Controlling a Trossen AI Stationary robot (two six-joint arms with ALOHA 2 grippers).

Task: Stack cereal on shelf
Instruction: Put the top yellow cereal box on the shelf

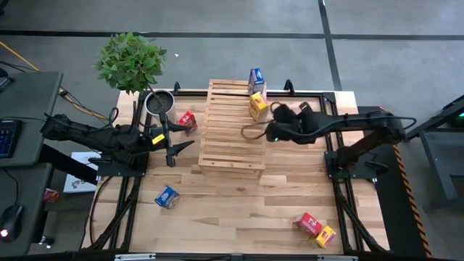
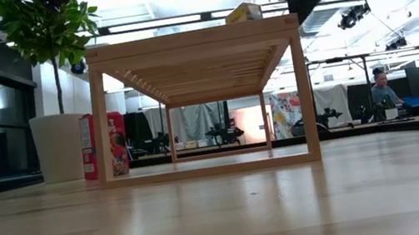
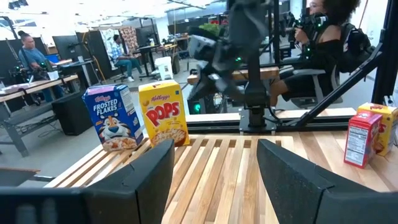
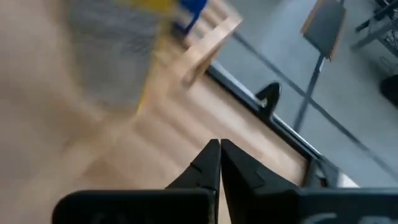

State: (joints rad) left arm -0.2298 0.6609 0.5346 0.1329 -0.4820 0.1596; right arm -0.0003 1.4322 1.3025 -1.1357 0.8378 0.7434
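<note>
The pale slatted shelf [image 1: 232, 130] stands mid-table. A blue cereal box [image 1: 257, 78] and a yellow one [image 1: 257, 105] stand upright on its far right part; they also show in the left wrist view, blue [image 3: 114, 118] and yellow [image 3: 163, 114]. A red box [image 1: 187, 120] stands on the table left of the shelf. A blue box [image 1: 167, 196] lies near left. A red box [image 1: 309, 223] and a yellow box [image 1: 325, 235] sit near right. My left gripper [image 1: 174, 148] is open and empty beside the shelf's left edge. My right gripper [image 1: 282, 115] is shut and empty just right of the shelf.
A potted plant [image 1: 132, 61] stands at the far left corner. A black frame [image 1: 330, 156] runs along the table's right side. A seated person [image 3: 329, 37] shows beyond the table in the left wrist view.
</note>
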